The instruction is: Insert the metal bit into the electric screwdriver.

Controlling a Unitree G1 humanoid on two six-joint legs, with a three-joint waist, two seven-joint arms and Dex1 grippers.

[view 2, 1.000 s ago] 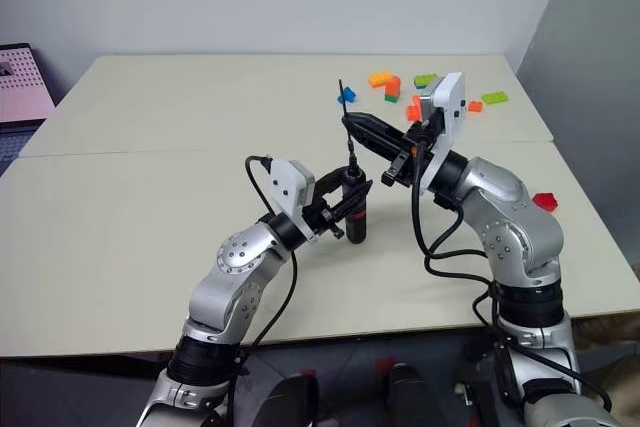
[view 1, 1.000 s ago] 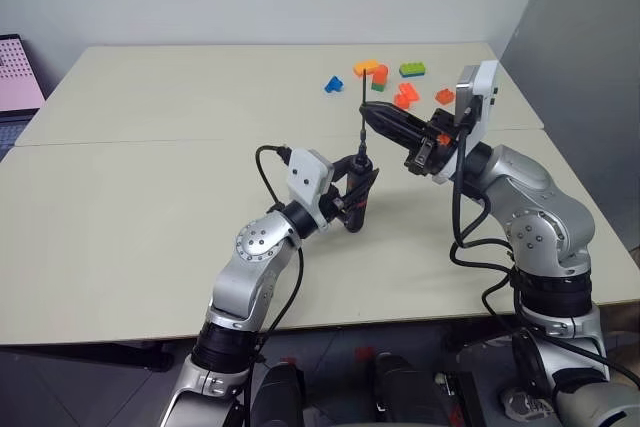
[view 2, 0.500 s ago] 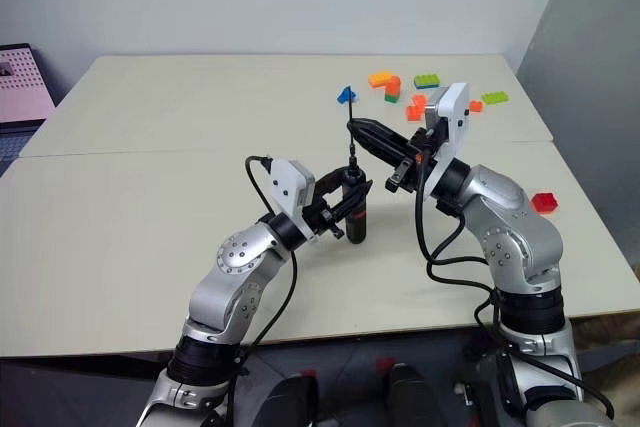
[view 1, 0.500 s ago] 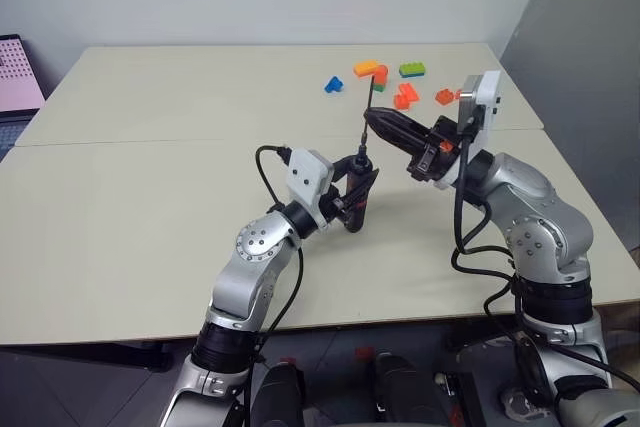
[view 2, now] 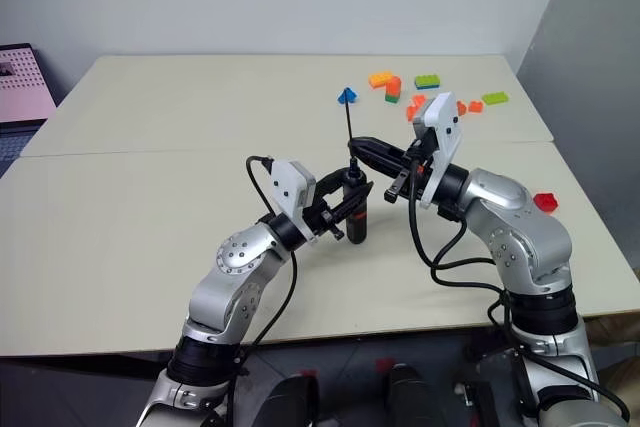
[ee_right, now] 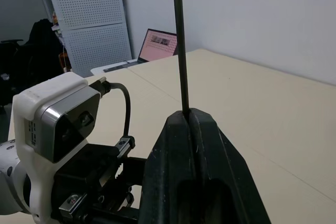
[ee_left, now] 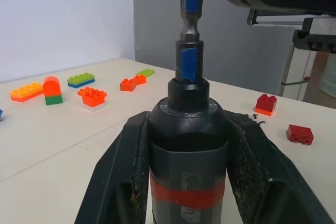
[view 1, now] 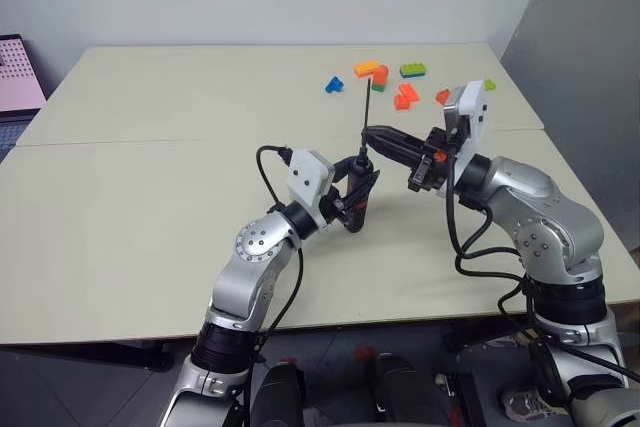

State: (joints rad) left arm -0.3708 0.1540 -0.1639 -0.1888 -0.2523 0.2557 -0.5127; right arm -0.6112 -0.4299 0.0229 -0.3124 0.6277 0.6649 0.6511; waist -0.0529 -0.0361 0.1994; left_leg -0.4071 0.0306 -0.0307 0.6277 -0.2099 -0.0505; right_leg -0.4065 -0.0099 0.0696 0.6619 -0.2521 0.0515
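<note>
Black red-banded electric screwdriver point(ee_left: 188, 145) in left jaws; right jaws pinch metal bit point(ee_right: 180, 51).

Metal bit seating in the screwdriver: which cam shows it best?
Left wrist view: the metal bit enters the electric screwdriver collar close up. Right wrist view shows its upper shaft above the right tool. Eye views show a thin line.

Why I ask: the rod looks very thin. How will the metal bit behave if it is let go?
The metal bit, straight and thin, is probably stiff. Its lower end sits in the electric screwdriver, so it may stay upright. Loose, it would likely roll.
</note>
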